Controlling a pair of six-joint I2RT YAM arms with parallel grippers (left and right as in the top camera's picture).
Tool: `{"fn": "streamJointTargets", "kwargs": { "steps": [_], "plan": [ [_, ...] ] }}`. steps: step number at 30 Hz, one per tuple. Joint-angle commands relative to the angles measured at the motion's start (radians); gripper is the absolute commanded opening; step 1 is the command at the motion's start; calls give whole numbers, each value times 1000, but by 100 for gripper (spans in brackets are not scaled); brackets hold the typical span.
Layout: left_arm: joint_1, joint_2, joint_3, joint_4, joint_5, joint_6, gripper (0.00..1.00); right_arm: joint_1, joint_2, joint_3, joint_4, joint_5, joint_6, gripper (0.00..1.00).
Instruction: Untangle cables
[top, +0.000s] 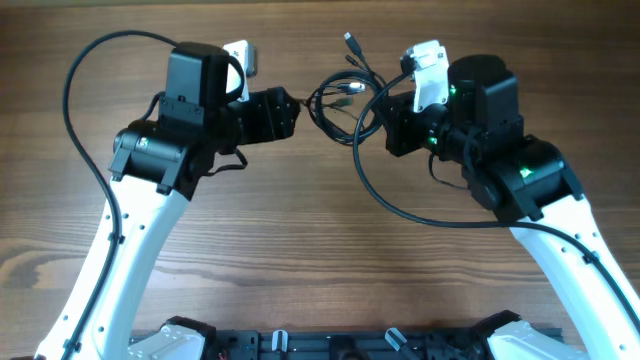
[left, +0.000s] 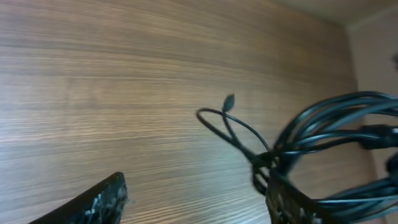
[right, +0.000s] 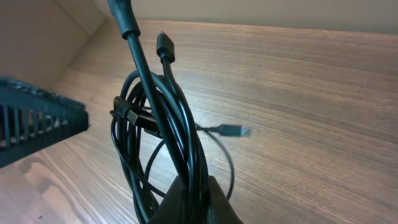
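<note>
From overhead, the cables (top: 340, 100) hung in a loose black coil above the wooden table (top: 300, 230), towards its far side, between the two arms. The left gripper (top: 298, 108) reached in from the left, its tip just at the coil's edge. The right gripper (top: 380, 112) met the coil from the right (its tips were mostly hidden under its own wrist).

In the left wrist view, the left gripper's two fingers (left: 99, 199) stood wide apart with bare wood between them. The bundle hung at the right of the frame, close against the right-hand finger; whether it touched could not be told. One thin loop with a small plug (left: 229, 101) reached out over the table.

In the right wrist view, the right gripper's jaws were pinched together on several strands, and the coil rose from them. A plug end (right: 235, 130) stuck out above the wood to the right.
</note>
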Motion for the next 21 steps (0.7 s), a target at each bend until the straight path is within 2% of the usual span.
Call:
{"fn": "streamJointTargets", "kwargs": {
  "steps": [1, 2, 8, 12, 13, 14, 16, 19, 21],
  "plan": [
    [-8, -9, 19, 16, 91, 3, 83, 2, -28, 11, 6, -76, -17, 4],
    [-8, -9, 19, 20, 97, 2, 86, 2, -28, 11, 6, -90, -18, 4],
    [-10, 8, 19, 39, 101, 2, 85, 2, -28, 11, 7, -127, -17, 4],
    [-10, 10, 19, 45, 101, -47, 86, 2, -28, 11, 9, -127, -17, 4],
    [-10, 10, 19, 46, 101, -55, 82, 2, -28, 11, 11, -127, -18, 4],
    [-10, 10, 19, 45, 101, -53, 74, 2, -28, 11, 13, -127, -24, 4],
    [-10, 10, 19, 16, 134, -55, 72, 2, -28, 11, 10, -126, -45, 4],
    [-9, 10, 19, -23, 225, -212, 55, 2, -28, 11, 2, -95, -46, 4],
    [-9, 10, 19, -31, 240, -334, 55, 2, -28, 11, 0, -93, -46, 4]
  ]
}}
